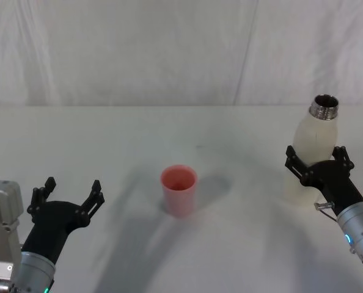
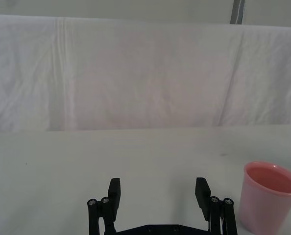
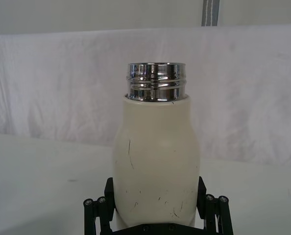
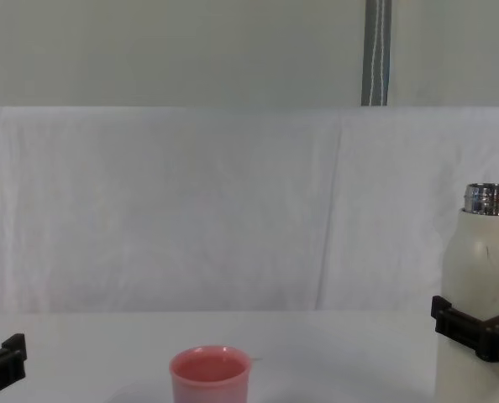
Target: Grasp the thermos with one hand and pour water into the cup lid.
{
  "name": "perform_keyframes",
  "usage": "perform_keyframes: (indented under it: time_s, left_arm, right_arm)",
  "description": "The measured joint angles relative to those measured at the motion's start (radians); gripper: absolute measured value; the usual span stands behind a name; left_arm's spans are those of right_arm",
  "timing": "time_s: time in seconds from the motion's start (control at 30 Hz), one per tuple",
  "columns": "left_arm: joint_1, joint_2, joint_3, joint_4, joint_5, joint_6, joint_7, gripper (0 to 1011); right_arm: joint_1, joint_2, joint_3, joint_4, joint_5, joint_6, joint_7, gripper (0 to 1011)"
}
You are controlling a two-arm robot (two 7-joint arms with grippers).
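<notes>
Standing on the desk (image 1: 108, 140), to the robot's right and well apart from the cup: the thermos (image 1: 313, 143), cream-white, upright, steel neck open and uncapped. Light scuff marks show on its body in the right wrist view.

Right gripper (image 1: 318, 163): placed around the lower body of the thermos, one of the fingers (image 3: 109, 192) on each flank. They sit at or against the wall; whether they press firmly cannot be told for certain, but the fit looks like a pinch on the bottle. The base appears to rest on the desk.

Cup lid (image 1: 179, 189): small, pink, upright, near the middle of the desk, mouth up. Its inside reads pink; whether any water is in it cannot be told.

Left gripper (image 1: 65, 196): low at the robot's left, hovering over the desk, fingers spread with nothing between them, the cup lid just off to one side in its wrist view. Idle by the look of it.

Step in hand, by judgement: the grasp is made or closing; lift and pour are not yet done.

Next move calls for: a secure hold, a lift clear of the desk, carriage leftward until the steel neck stands over the cup lid, then a slow tilt so the stream lands inside the small mouth.
</notes>
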Motion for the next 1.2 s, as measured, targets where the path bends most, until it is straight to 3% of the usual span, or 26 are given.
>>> perform_keyframes:
  time_s: [1.07,1.2]
  left_arm:
    - [0.0,0.0,0.0,0.0,0.0,0.0,0.0,1001]
    - [0.0,0.0,0.0,0.0,0.0,0.0,0.0,1001]
  right_arm:
    - [0.003,0.009,-0.004,-0.001,-0.007,0.008,0.008,959]
    - [0.003,0.009,-0.004,-0.001,-0.008,0.009,0.008,1001]
